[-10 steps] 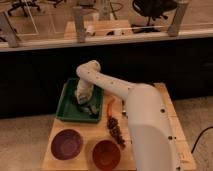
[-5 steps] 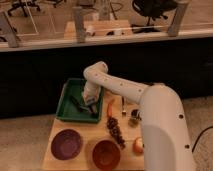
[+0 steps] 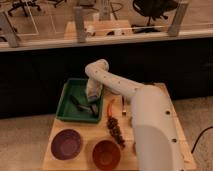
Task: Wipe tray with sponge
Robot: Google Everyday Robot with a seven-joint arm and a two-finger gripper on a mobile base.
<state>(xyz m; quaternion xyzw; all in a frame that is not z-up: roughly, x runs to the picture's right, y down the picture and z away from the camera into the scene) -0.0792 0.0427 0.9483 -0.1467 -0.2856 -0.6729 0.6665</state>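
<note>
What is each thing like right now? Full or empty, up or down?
Green rectangular plastic tray: lying flat on the wooden table.
Robot's hand: down inside the tray, near its right side.
Round purple bowl: upright, looks empty.
Round orange-brown bowl: upright, looks empty.

Cream-white, rounded arm (image 3: 150,115) with small dark screws (image 3: 166,113); pale claw (image 3: 92,107) over tray (image 3: 67,111).

Office | swivel chairs (image 3: 151,9) (behind glass partition (image 3: 130,22)) | end effector (image 3: 93,106) over tray (image 3: 63,101)
</note>
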